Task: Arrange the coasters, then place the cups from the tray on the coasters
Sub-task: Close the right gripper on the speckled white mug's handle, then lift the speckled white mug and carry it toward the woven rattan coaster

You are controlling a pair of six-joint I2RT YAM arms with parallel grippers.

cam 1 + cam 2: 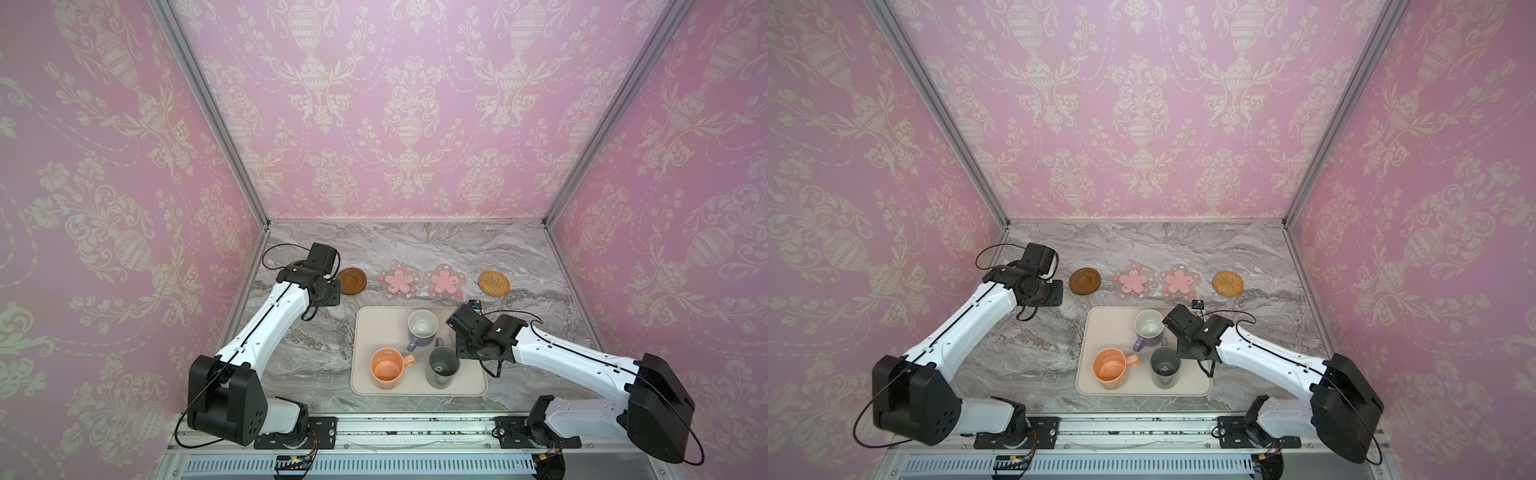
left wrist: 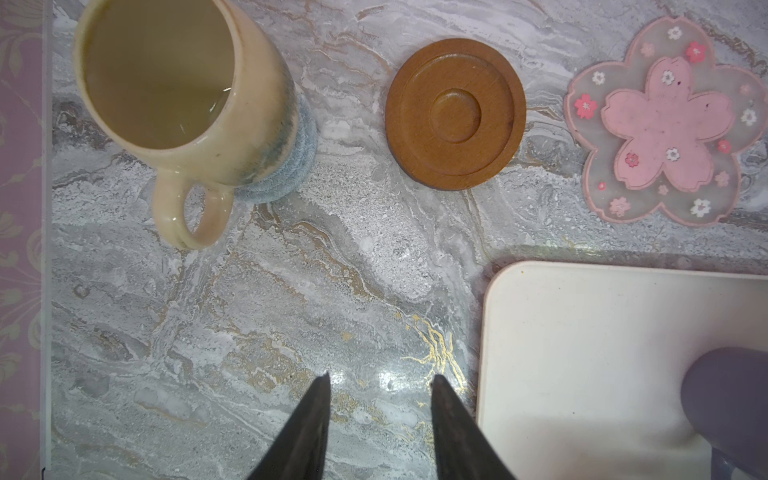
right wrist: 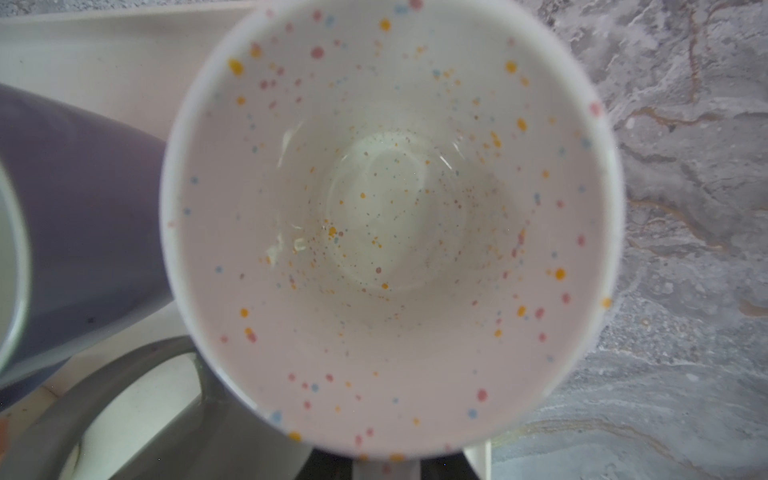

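In both top views, the tray lies near the front of the marble table, carrying a lavender mug, a peach mug and a grey mug. Behind it runs a row of coasters: a brown disc, two pink flowers and a rattan round, all bare. The left arm reaches to the row's left end, just beside the disc. The right arm leans over the tray's far right corner. Both wrists hide their own jaws.

The left wrist view shows the left gripper with jaws apart and empty above bare table. A yellow mug stands upright on the woven coaster, handle toward the camera. The disc sits beside it, apart, then one flower. A corner of the tray and part of the lavender mug show at the edge.

In the right wrist view, the speckled mug fills the frame, seen from above at the tray's edge, with the lavender and grey mugs close alongside. The right gripper shows only as dark fingers flanking the mug's handle at the frame's edge; whether they pinch it cannot be told.
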